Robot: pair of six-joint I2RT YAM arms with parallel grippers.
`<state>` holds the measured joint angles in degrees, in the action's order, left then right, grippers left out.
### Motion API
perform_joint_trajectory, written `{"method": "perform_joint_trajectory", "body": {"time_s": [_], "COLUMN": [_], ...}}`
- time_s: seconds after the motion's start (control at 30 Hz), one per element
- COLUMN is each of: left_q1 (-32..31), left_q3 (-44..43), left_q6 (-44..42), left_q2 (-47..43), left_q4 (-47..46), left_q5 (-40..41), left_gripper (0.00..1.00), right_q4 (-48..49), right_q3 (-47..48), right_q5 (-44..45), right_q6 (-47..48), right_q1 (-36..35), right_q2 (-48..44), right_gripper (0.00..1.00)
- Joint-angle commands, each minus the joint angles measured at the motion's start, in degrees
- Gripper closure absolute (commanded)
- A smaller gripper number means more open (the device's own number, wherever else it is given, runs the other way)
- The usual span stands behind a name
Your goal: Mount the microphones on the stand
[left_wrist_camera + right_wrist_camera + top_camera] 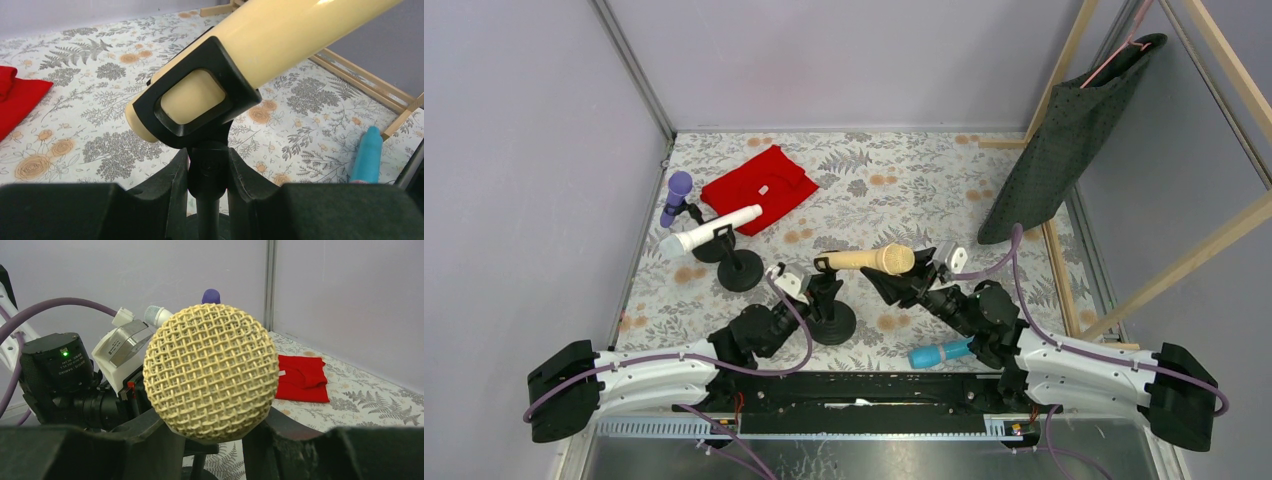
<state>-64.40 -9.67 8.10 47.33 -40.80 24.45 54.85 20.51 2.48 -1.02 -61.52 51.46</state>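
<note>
The cream-yellow microphone (pixel 869 260) slants up from the clip (pixel 200 95) of a black stand (pixel 831 322). My left gripper (pixel 817 288) is shut on the stand's neck (pixel 207 170) just below the clip. My right gripper (pixel 904 280) is shut on the microphone's body just behind the mesh head (pixel 211 372), a finger on each side. The purple microphone (pixel 677 197) and the white microphone (pixel 714 228) each sit in their own stand at the left. The light blue microphone (pixel 939 352) lies on the table by my right arm and also shows in the left wrist view (pixel 366 155).
A red cloth (pixel 759 187) lies at the back left. A dark dotted cloth (pixel 1074 130) hangs from a pink hanger on a wooden frame (pixel 1064 280) at the right. Grey walls close in the patterned table (pixel 904 190).
</note>
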Motion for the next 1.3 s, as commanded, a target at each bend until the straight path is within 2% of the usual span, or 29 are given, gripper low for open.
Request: {"method": "perform_joint_trajectory", "body": {"time_s": [0.0,0.2,0.33,0.43,0.6,0.8,1.07,1.27], "left_q1": [0.24,0.24,0.23,0.24,0.24,0.24,0.24,0.17], "left_q3": [-4.28,-3.86,-4.1,-4.28,-5.7,-7.46,-6.9,-7.22], "left_q6": [-1.49,-1.34,-0.57,0.11,2.71,8.26,14.55,15.59], "left_q2": [-2.37,-2.02,-1.16,-0.36,0.12,0.35,0.82,0.67], "left_q4": [-25.76,-25.91,-26.19,-26.93,-25.02,-21.85,-21.91,-19.43], "left_q5": [-1.37,-1.46,-1.31,-1.47,-0.1,-1.47,-4.35,-5.06], "left_gripper": [1.0,1.0,1.0,1.0,1.0,1.0,1.0,1.0], "right_q4": [-17.31,-17.8,-16.34,-12.57,1.71,12.97,29.17,29.93], "right_q3": [0.16,1.83,1.92,1.17,-2.09,0.03,3.3,5.35], "right_q5": [-3.29,-2.78,-0.5,0.01,-2.21,-4.77,-1.45,-7.47], "right_q6": [-2.55,-3.21,-3.52,-3.74,0.52,11.17,14.01,16.23], "right_q1": [-2.12,-2.12,-2.12,-2.12,-2.12,-2.12,-2.12,-2.12], "right_q2": [0.45,-2.58,-4.39,-5.32,-4.81,1.51,9.74,10.42], "right_gripper": [0.64,0.41,0.34,0.32,0.3,0.27,0.26,0.27]}}
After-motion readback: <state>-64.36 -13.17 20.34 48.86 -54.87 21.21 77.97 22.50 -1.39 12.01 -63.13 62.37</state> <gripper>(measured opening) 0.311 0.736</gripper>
